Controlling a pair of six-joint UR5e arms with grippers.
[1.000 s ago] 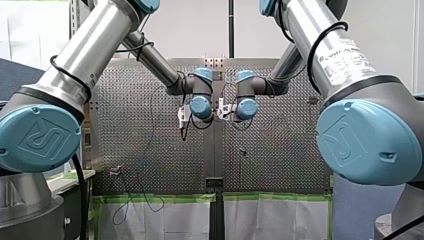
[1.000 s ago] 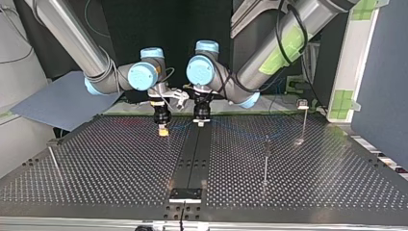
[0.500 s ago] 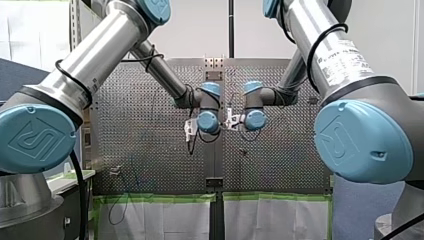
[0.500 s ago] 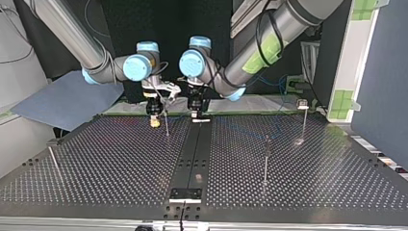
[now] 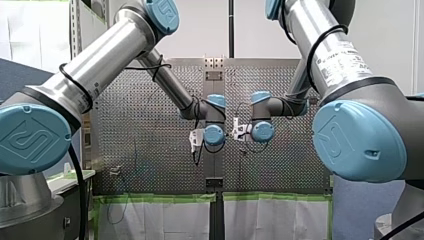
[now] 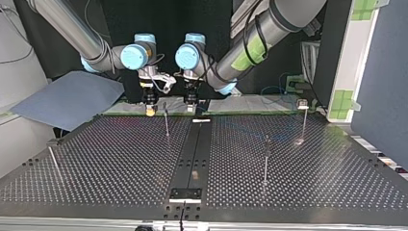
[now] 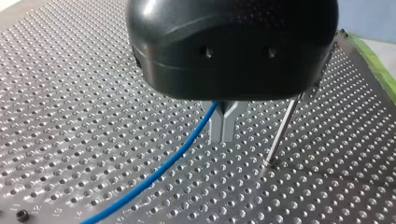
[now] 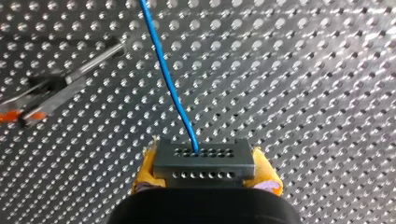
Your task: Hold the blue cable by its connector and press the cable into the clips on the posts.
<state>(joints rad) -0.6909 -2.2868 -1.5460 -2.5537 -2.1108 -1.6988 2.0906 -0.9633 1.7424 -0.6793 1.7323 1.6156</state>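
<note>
Right claw (image 8: pixel 205 169) is gripping the dark connector (image 8: pixel 204 157) between its yellow pads (image 8: pixel 144 170). The blue cable (image 8: pixel 168 84) is running out of the connector and ahead of the claw, over the perforated tabletop (image 8: pixel 327 93). My left claw (image 7: pixel 224 126) is holding its metal fingers together at the tips and closing around the cable, which is passing through the fork above them. A thin post (image 7: pixel 281 133) is standing just beside that claw.

perforated table (image 6: pixel 110 163) | thin posts (image 6: pixel 265 163) upright | black plate (image 6: pixel 184 194) on centre strip (image 6: pixel 195 144)
</note>
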